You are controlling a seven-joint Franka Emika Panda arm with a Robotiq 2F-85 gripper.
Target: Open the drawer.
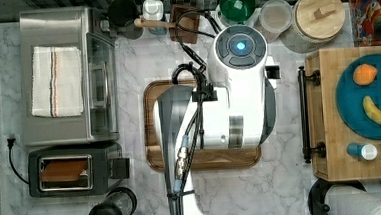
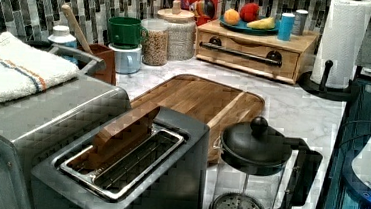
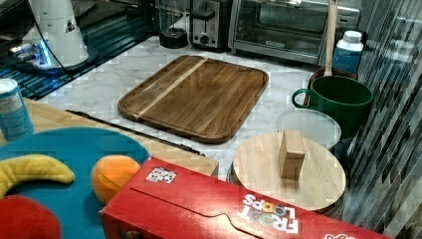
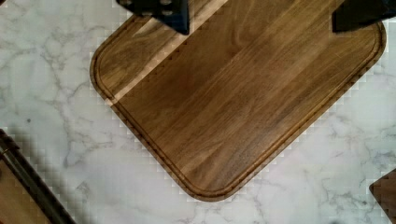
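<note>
The drawer (image 2: pixel 247 53) is the front of a light wood box, and it sits flush with the box. Its long black bar handle (image 2: pixel 240 52) runs along the front; the handle (image 1: pixel 304 114) lies at the top view's right, and a stretch of the handle (image 4: pixel 28 182) shows in the wrist view. My arm (image 1: pixel 237 89) hangs over the dark wooden tray (image 1: pixel 206 159), well apart from the handle. In the wrist view my gripper (image 4: pixel 261 14) is open above the tray (image 4: pixel 233 102), its two black fingertips (image 4: pixel 159 11) far apart with nothing between them.
A toaster oven (image 1: pixel 66 75) and a toaster (image 1: pixel 67 170) stand at the top view's left, and a French press (image 2: pixel 248 174) is in front of them. Mugs and jars (image 1: pixel 273 17) line the back wall. A paper towel roll (image 2: pixel 341 41) stands beside the box.
</note>
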